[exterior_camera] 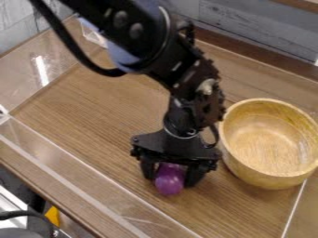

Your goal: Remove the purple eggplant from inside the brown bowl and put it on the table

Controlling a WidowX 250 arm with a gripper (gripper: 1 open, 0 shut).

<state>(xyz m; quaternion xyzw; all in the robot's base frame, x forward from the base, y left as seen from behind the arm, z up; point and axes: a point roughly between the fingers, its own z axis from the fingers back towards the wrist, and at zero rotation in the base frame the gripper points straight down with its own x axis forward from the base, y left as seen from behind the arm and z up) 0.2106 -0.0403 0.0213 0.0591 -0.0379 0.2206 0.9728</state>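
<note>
Wood-grain surface [87, 112] with clear side walls: eggplant [168, 178] lies on it just left of the empty bowl [269, 141], pincer [173, 173] pointing down over it with jaws closed around it, apparently gripping it, the placing not yet done.

- The scene is evenly and fairly brightly lit, with no harsh contrast across the table [87, 107].
- Pale glare streaks run along the clear acrylic walls [50, 172], strongest at the left and lower left.
- A soft, short shadow sits under the arm [155, 51] and beside the brown bowl [269, 141].
- The picture is low in resolution and soft; the dark arm loses detail, and fine edges are slightly smeared.
- The purple eggplant [169, 178] shows a small highlight.
</note>
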